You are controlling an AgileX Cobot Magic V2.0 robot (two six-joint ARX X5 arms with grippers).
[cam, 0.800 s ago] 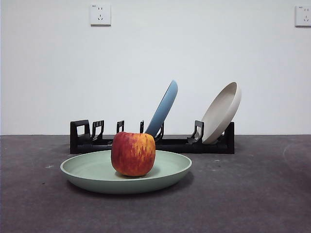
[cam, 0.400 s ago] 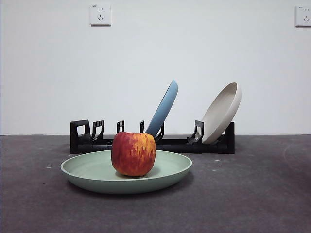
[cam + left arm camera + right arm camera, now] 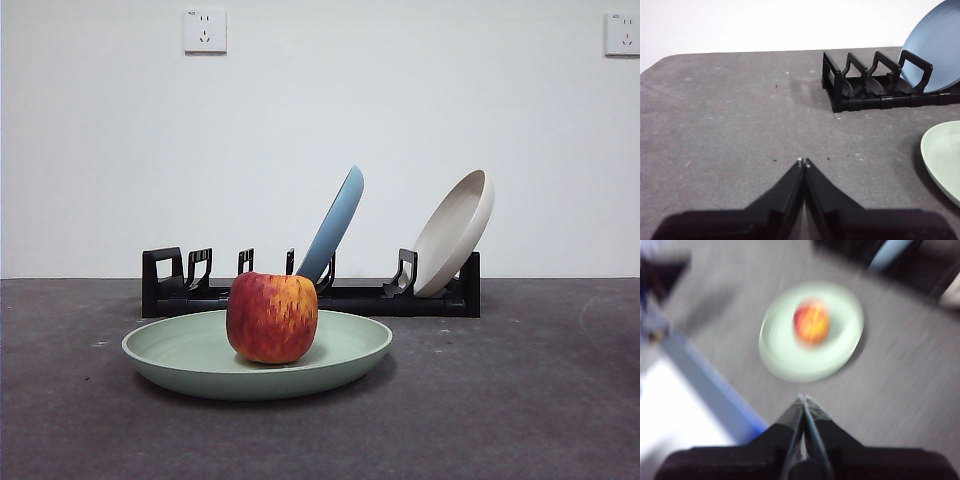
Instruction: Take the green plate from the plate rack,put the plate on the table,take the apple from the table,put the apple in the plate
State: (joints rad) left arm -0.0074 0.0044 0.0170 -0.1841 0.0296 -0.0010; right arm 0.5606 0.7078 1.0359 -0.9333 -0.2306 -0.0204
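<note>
The green plate [image 3: 200,355] lies flat on the table [image 3: 520,400] in front of the plate rack [image 3: 360,297]. The apple [image 3: 272,317] stands in the middle of the plate. The blurred right wrist view shows the apple [image 3: 811,322] in the plate [image 3: 785,357] from above. My right gripper [image 3: 803,399] is shut and empty, high and away from the plate. My left gripper [image 3: 803,162] is shut and empty over bare table, beside the rack's end [image 3: 840,87]; the plate's rim [image 3: 940,155] shows at the edge. Neither gripper shows in the front view.
A light blue plate [image 3: 333,225] and a beige plate [image 3: 455,232] lean in the rack. The blue plate also shows in the left wrist view [image 3: 935,47]. The table's edge with a blue strip [image 3: 710,385] shows in the right wrist view.
The whole front view has shifted very slightly to the left. The apple, plates and rack have not moved relative to each other.
</note>
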